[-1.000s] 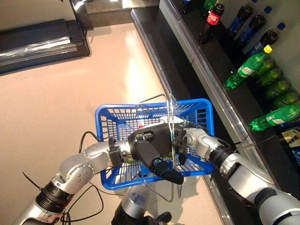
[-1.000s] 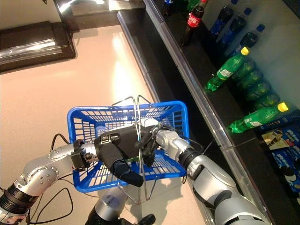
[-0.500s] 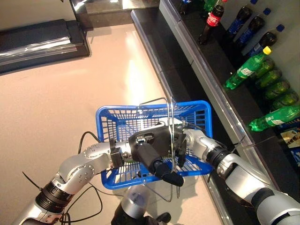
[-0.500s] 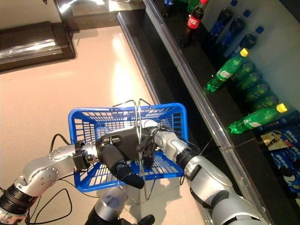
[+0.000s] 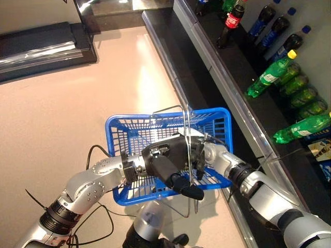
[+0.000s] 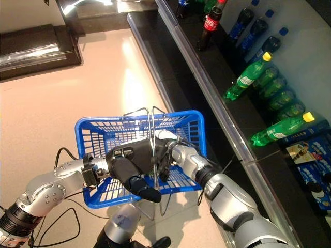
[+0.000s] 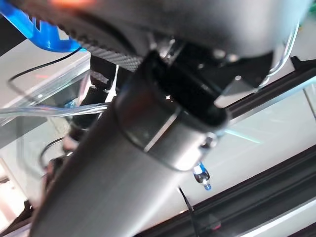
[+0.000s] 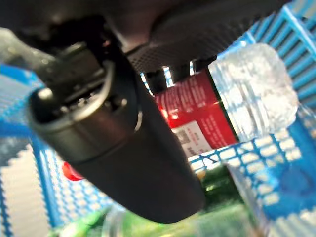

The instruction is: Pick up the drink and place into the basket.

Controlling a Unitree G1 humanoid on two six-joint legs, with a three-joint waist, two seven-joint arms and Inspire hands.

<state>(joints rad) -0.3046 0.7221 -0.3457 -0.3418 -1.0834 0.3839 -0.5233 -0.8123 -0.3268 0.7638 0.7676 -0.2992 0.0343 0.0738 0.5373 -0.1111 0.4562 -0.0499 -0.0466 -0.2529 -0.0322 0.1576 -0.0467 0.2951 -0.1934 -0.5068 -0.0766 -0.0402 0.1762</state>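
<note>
My left hand [image 5: 165,164] is shut on the thin wire handles [image 5: 185,126] of the blue basket [image 5: 118,123] and holds it raised in front of me. My right hand [image 5: 200,155] reaches into the blue basket from the right, just behind the left hand. In the right wrist view my right hand's thumb [image 8: 123,148] and palm are open beside the drink [image 8: 197,113], a clear bottle with a red label, low inside the basket. A green bottle [image 8: 222,217] lies in the basket beneath it.
A dark shelf [image 5: 227,88] runs along the right, with green bottles [image 5: 269,77], a cola bottle [image 5: 231,21] and dark blue-capped bottles [image 5: 274,28]. A dark low platform [image 5: 41,49] stands at the upper left. Beige floor lies between them.
The whole picture has shifted slightly. The blue basket and both hands stay together, with my right hand still inside the basket.
</note>
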